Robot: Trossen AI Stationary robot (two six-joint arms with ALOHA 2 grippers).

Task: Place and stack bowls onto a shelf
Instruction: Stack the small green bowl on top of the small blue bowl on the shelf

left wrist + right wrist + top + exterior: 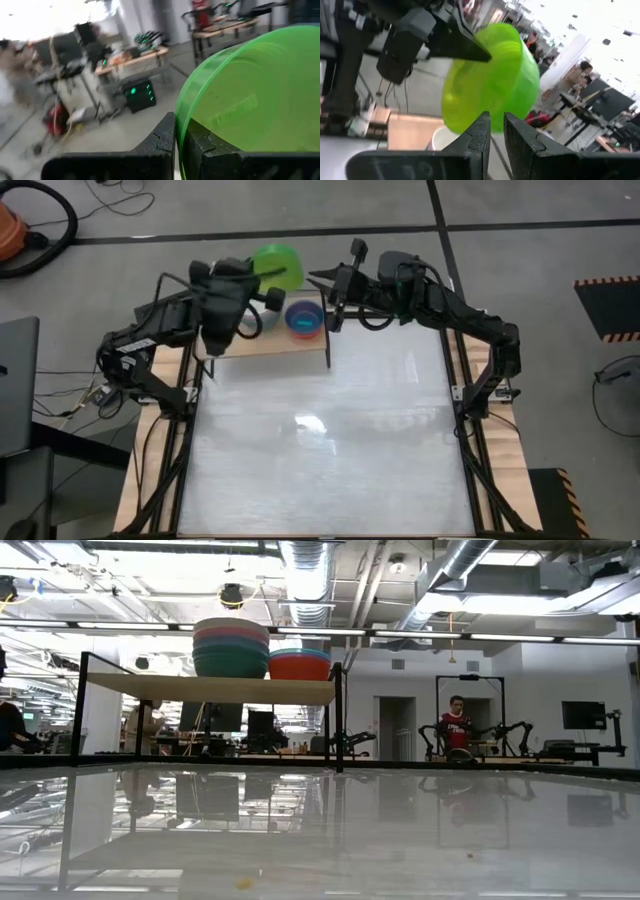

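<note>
Here, the white surface [330, 450] lay below both claws, w/ the shelf [290, 342] at its far edge, under the left claw [268, 275] and just left of the right claw [325, 298]. On the shelf, low view showed a tall bowl stack [231, 647], dark green at bottom, and beside it a short stack [299, 664] w/ red bowl lowest. The lime bowl [279, 265] hung tilted above the shelf's back edge, its rim pinched in the left claw. Right claw sat next to the lime bowl, fingers [481, 131] nearly pressed together, nothing between them.
</note>
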